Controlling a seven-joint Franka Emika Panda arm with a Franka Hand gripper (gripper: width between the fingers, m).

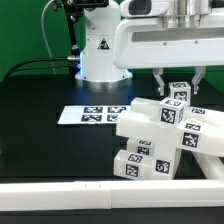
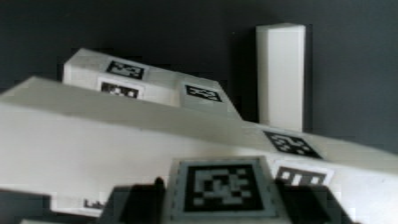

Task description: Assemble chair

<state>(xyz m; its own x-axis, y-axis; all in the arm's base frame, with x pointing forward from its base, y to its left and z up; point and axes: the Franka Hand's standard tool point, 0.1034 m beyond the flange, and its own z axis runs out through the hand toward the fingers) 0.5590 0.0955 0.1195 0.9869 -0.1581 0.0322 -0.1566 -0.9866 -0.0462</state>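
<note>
While the arm hangs over the chair (image 1: 158, 135) at right of frame, its fingers (image 1: 178, 92) are closing around a small tagged block (image 1: 178, 91), apparently to seat it.

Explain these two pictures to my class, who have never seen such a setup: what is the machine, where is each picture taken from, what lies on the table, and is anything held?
The machine is a white robot arm ending in a two-finger gripper. One picture comes from a camera standing off the arm, the other from a camera on its wrist, looking down past the fingers. On the black table sits the chair, chunky white blocks bearing black-and-white square tags. Beside it lies the marker board, a flat tagged strip. The fingers straddle a small tagged piece atop the chair; whether they grip it yet is unclear.
</note>
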